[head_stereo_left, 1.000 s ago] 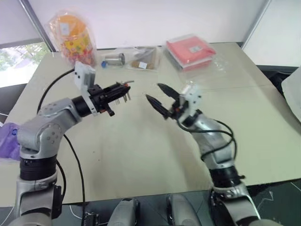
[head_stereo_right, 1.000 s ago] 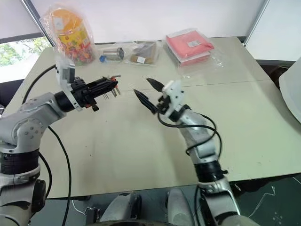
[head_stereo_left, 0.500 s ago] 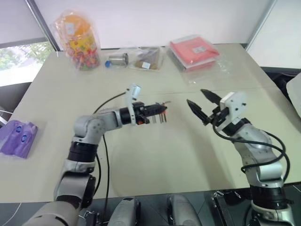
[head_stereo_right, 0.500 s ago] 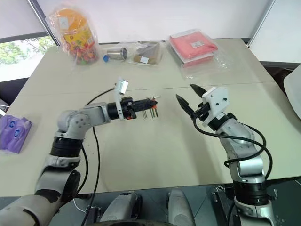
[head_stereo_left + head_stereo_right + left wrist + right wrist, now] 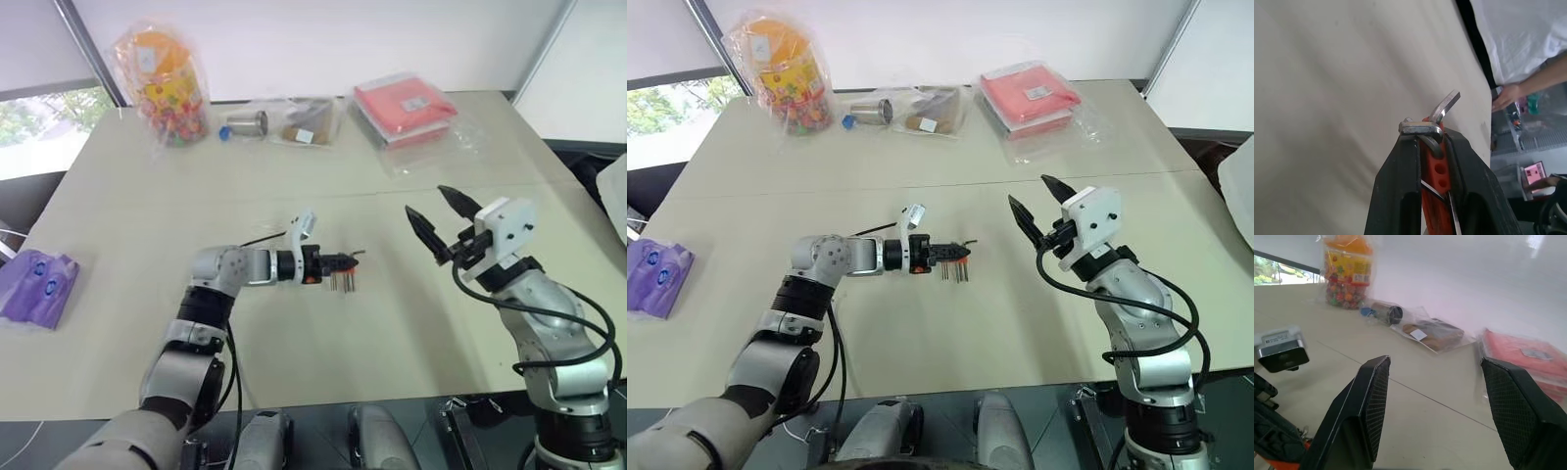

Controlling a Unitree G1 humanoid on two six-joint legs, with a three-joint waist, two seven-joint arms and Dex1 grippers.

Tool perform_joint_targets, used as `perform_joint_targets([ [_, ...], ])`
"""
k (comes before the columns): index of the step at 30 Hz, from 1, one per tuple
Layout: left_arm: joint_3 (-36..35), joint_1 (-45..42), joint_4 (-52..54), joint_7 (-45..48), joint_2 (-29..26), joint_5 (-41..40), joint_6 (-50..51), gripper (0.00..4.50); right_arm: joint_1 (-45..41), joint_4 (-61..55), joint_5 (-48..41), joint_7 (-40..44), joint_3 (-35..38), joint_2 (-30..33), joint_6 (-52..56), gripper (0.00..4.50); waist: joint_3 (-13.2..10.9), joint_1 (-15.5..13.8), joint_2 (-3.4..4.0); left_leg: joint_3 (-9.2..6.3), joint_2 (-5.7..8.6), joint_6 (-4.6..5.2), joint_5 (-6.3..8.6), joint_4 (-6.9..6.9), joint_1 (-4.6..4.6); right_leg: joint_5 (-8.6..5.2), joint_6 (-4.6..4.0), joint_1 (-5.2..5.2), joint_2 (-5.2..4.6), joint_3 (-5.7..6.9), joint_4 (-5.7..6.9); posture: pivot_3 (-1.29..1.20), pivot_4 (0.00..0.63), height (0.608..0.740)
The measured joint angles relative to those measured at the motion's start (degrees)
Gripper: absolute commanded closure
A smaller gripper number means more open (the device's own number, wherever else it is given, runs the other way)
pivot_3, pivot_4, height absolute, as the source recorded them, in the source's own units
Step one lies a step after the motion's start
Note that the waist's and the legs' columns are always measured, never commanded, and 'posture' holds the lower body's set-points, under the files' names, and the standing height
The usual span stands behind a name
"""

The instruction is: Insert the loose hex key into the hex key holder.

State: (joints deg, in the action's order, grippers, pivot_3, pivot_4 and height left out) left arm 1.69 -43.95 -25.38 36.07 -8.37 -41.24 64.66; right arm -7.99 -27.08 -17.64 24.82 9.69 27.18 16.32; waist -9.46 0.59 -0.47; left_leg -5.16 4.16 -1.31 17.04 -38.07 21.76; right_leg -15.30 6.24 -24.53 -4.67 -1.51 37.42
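Observation:
The orange-red hex key holder [image 5: 1432,182] is clamped between the fingers of my left gripper [image 5: 338,262], which hangs low over the middle of the table [image 5: 294,352] and points to the right. Short silvery keys [image 5: 341,282] hang from the holder towards the tabletop. A grey bent key end [image 5: 1447,104] pokes out past the fingertips. I cannot tell if it is the loose hex key. My right gripper [image 5: 429,204] is raised to the right of the holder, a hand's width away, open and holding nothing.
Along the far edge stand a bagged jar of sweets [image 5: 162,83], a bagged metal cylinder [image 5: 243,124], a brown packet [image 5: 304,127] and a red flat packet [image 5: 407,103]. A purple packet [image 5: 34,284] lies at the left edge. A person's hand [image 5: 1508,93] shows beyond the table.
My left gripper has sunk and swung right toward the table's middle with the holder and rolled. The right gripper drew away to the right, still open, then held still.

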Motion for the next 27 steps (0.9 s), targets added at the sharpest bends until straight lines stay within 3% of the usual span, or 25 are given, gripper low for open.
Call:
perform_joint_targets([
  [8, -1.85, -0.11, -2.61, -0.03, 0.64, 0.97, 1.37, 4.39, -0.90, 0.01, 0.72, -0.21, -1.01, 0.00, 0.04, 1.48, 0.00, 0.04, 0.00, 0.00, -0.01, 0.00, 0.00, 0.00, -0.02, 0.00, 0.00, 0.00, 0.00, 0.00, 0.00, 0.00, 0.150, 0.740],
  [17, -3.71, -1.10, -1.95, 0.55, -0.43, 1.62, 2.61, 0.06, -1.20, 0.21, 1.36, -0.16, -1.84, 0.00, 0.02, 1.40, 0.04, 0.03, -0.02, 0.01, -0.01, 0.00, 0.00, 0.01, -0.29, 0.00, 0.00, 0.28, 0.00, -0.01, 0.01, 0.00, 0.150, 0.740],
  [27, -1.37, -1.14, -0.88, 3.55, -4.86, 4.01, -1.21, 0.06, -2.50, 2.02, 1.78, 0.94, -2.22, 0.07, -0.46, 1.40, 0.06, 0.27, -0.01, 0.01, -0.05, 0.00, 0.00, 0.04, -0.33, 0.00, 0.00, 0.27, 0.03, -0.02, 0.03, 0.00, 0.150, 0.740],
])
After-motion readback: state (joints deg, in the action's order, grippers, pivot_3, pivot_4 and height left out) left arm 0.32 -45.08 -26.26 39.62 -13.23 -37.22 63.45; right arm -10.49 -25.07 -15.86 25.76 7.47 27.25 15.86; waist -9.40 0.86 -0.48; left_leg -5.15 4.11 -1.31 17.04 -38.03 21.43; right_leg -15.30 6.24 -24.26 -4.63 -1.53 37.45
